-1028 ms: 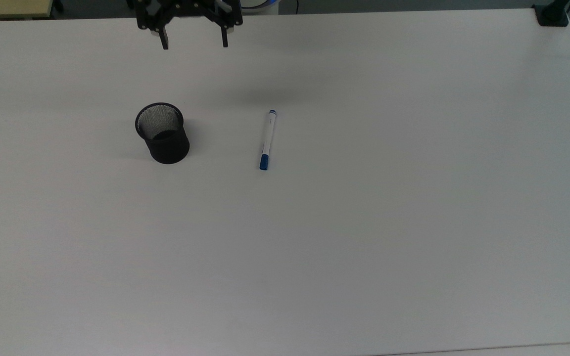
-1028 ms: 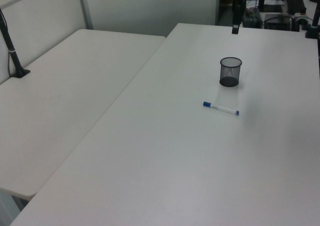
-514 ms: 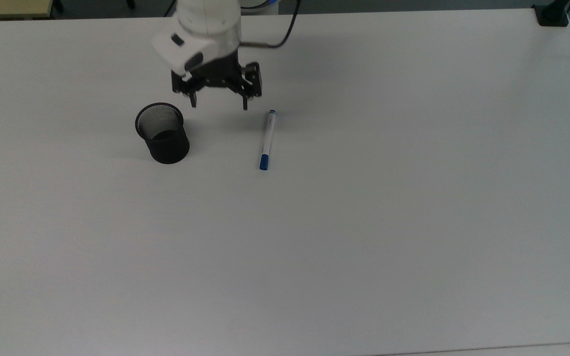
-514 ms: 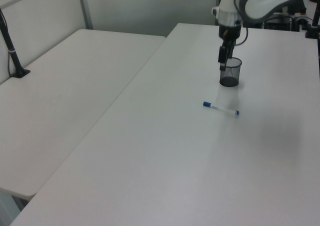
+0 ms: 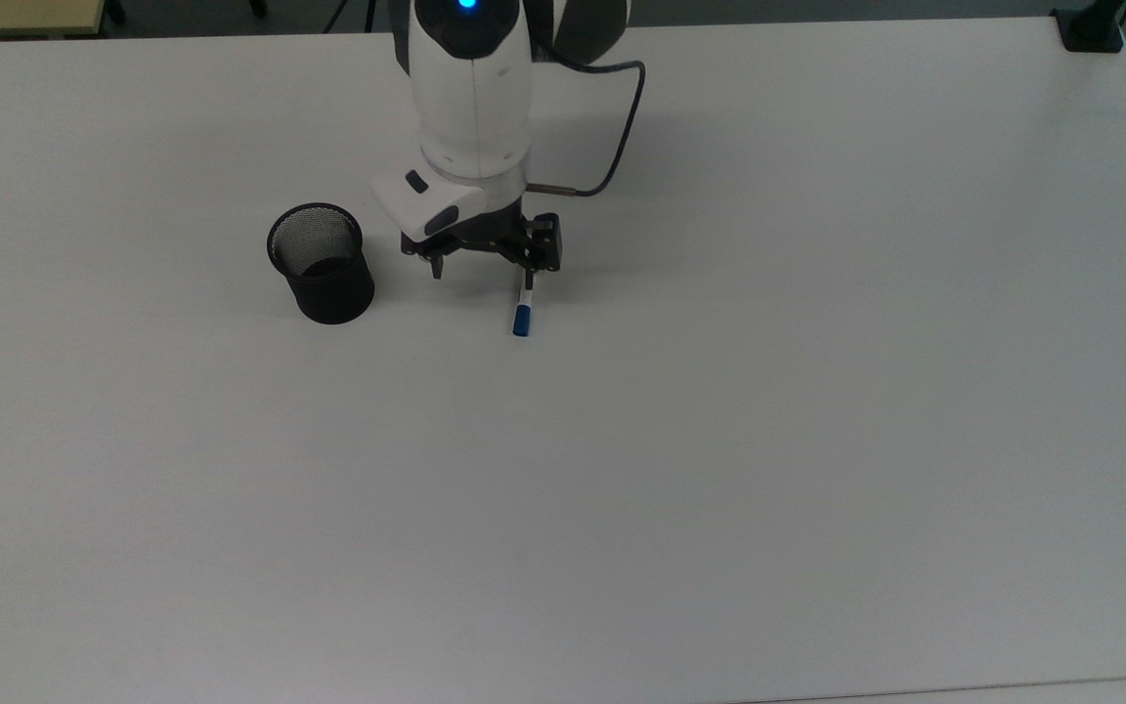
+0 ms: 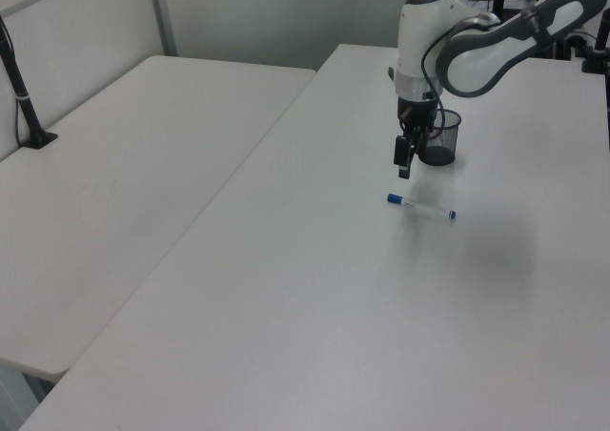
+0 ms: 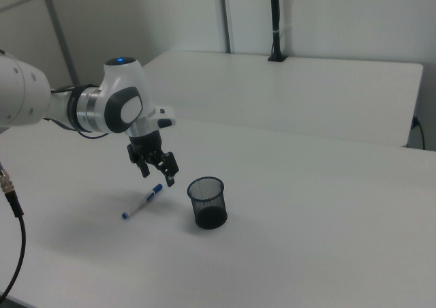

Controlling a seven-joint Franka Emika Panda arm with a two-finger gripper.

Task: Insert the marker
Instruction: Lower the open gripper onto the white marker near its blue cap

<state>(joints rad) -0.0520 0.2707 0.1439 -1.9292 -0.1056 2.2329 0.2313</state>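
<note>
We are seeing the marker [image 5: 524,311] lying flat on the white bench [image 5: 719,440], not touched by anything. In the top view its blue cap is pointing down toward the bottom edge, and the upper part of its white barrel is hidden under the arm. In the left view the marker [image 6: 421,207] is lying crosswise, with the cap at the left view's left and the small blue tail end at the left view's right.

The gripper [image 5: 481,276] is hanging above the marker, not touching it. Its fingers are standing wide apart and they are holding nothing. In the top view one finger [image 5: 527,279] is lying over the marker's barrel, while the other one is standing toward the cup. In the left view we are seeing the gripper [image 6: 404,161] clearly above the bench, with a free gap down to the marker.

The black mesh cup [image 5: 321,262] is standing upright on the bench, at the top view's left of the marker and apart from it. In the right view the cup [image 7: 207,202] is at the right view's right of the marker [image 7: 143,201], and the gripper [image 7: 158,174] is hovering over the space between them, nearer to the marker's cap.
</note>
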